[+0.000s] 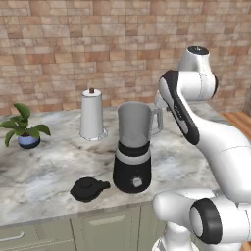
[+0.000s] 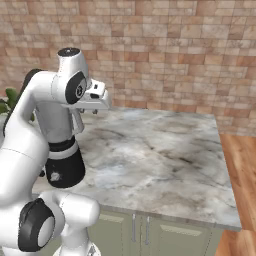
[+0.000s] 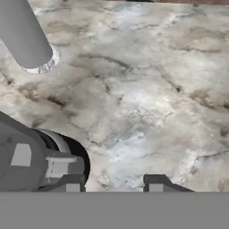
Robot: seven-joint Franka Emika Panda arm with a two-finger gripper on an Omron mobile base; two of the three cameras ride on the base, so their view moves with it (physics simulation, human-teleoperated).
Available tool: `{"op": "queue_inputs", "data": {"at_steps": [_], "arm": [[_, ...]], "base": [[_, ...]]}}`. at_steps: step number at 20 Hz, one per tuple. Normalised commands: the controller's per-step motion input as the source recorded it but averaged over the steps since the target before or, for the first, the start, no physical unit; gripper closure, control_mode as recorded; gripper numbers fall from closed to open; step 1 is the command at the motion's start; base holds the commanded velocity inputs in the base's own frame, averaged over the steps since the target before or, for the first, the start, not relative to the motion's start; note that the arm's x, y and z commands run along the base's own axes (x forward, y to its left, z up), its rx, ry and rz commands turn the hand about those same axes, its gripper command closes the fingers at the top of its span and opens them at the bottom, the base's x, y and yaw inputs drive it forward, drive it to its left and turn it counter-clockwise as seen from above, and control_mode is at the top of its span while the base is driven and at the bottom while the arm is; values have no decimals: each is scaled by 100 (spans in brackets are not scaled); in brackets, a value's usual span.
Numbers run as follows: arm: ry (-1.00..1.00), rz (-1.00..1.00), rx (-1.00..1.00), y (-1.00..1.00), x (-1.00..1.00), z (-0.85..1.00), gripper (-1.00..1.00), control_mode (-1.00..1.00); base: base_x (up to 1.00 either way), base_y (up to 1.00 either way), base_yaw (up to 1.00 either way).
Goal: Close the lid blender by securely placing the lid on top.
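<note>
1. Left base view: blender [image 1: 133,152] upright on marble counter [image 1: 44,166], jar uncovered; lid [image 1: 89,189] flat on counter at its 8 o'clock, just beside base.
2. Paper-towel roll [image 1: 91,115] at 11 o'clock behind; potted plant [image 1: 23,128] far left.
3. Hand view: gripper [image 3: 114,185] fingers apart, grasping nothing, above bare counter.

The white arm rises from its base, folds back at a dark elbow joint and reaches forward at about shoulder height. Its wrist turns the gripper [image 2: 95,111] downward, seen in the right base view. In the hand view the two dark fingertips [image 3: 155,184] stand well apart, with nothing between them.
</note>
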Motion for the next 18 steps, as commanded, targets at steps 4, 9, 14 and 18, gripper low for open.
{"op": "queue_inputs", "data": {"at_steps": [4,9,14,18], "arm": [[-2,1,0,7,-44,-1,-100,-100],[-13,7,-1,56,-100,-1,-100,-100],[0,17,-7,99,-88,0,-100,-100],[2,23,-11,100,-34,-5,-100,-100]], "base": [[0,0,0],[0,0,0],[0,0,0],[0,0,0]]}}
